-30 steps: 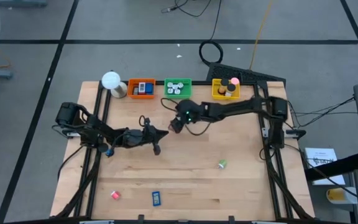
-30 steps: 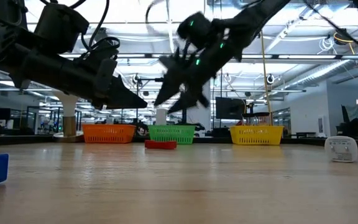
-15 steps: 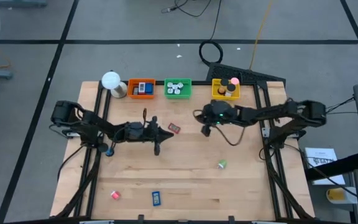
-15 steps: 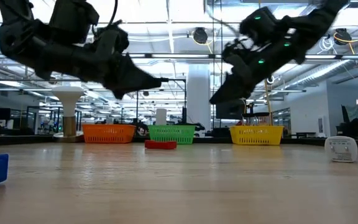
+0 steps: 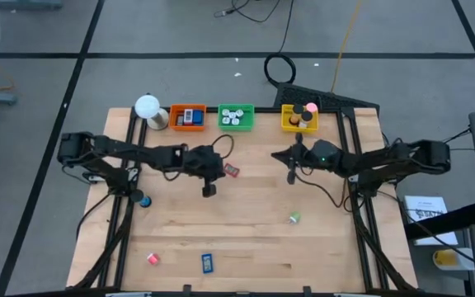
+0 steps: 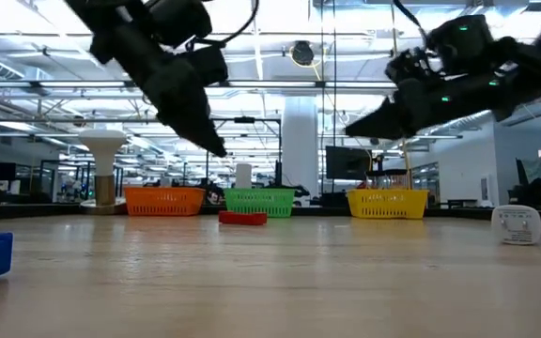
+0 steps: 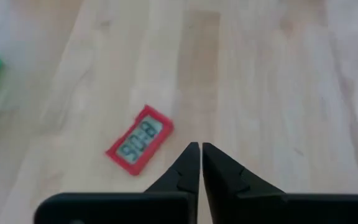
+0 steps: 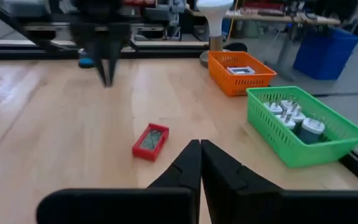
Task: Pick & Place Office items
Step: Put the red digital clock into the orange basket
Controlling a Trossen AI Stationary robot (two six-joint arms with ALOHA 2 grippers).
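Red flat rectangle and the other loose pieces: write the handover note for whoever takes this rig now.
Left gripper: shut, empty, over the table near the red flat rectangle with a small display.
Right gripper: shut, empty, right of centre.
Done: pieces already lie in the orange tray, green tray and yellow tray.
Left: the red rectangle lies on the wooden table in front of the green tray; a small green-and-white bit, a pink piece and a blue flat rectangle lie nearer the front edge.

Red flat rectangle [image 7: 140, 147], green tray [image 8: 297, 132]
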